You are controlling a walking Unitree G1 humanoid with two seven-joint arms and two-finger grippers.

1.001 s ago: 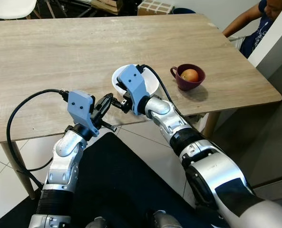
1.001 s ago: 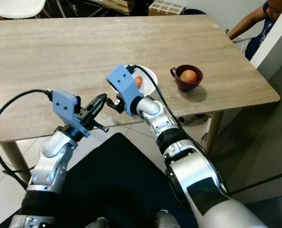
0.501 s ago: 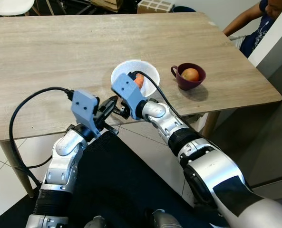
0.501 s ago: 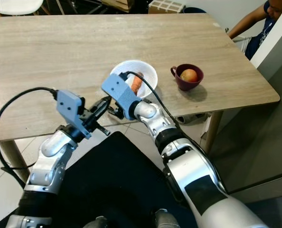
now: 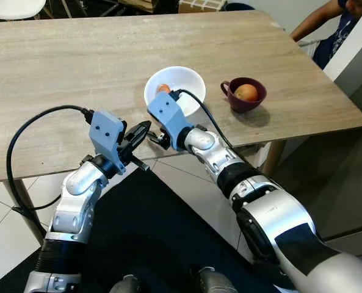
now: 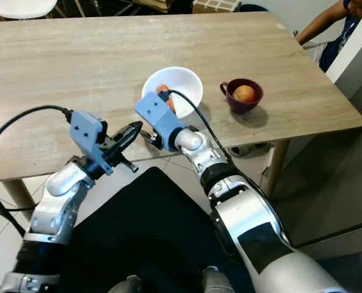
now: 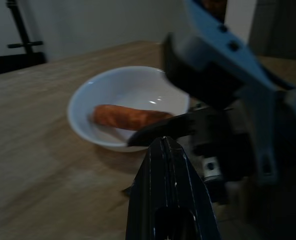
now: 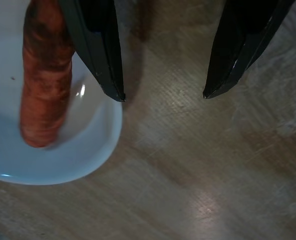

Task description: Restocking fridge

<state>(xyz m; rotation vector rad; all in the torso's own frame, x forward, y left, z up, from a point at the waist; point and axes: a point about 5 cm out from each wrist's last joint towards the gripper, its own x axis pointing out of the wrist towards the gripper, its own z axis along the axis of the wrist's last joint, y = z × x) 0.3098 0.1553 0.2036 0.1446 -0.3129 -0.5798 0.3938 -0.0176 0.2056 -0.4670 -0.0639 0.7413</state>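
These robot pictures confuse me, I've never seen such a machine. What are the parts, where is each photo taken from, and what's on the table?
It is a walking robot with two silver arms. The two wide pictures come from cameras in its head, the two close ones from its wrists. On the wooden table stand a white bowl holding a carrot and a dark red cup holding a round fruit. The right pincer is open over the bowl's rim, holding nothing. The left pincer is shut, beside it. A person sits at the far corner.
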